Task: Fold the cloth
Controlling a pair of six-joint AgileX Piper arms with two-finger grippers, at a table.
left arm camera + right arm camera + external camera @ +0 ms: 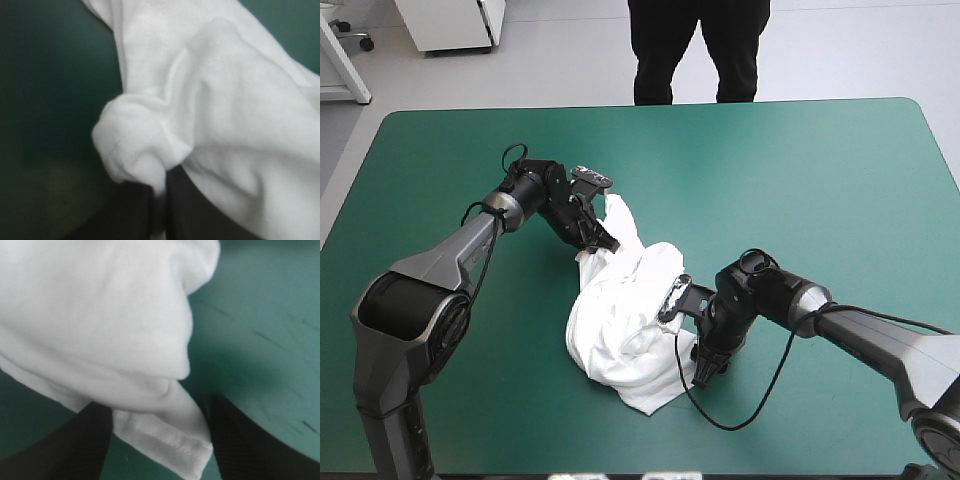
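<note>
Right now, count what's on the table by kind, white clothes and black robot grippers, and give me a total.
White clothes: 1, the T-shirt
Black grippers: 2, the left gripper and the right gripper
Total: 3

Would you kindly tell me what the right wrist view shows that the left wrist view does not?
Only the right wrist view: the right gripper, its fingers apart, with the stitched hem of the T-shirt lying between them. Only the left wrist view: the left gripper, all but shut on a bunched fold of the fabric. Both: the white T-shirt against the teal-green cover.
</note>
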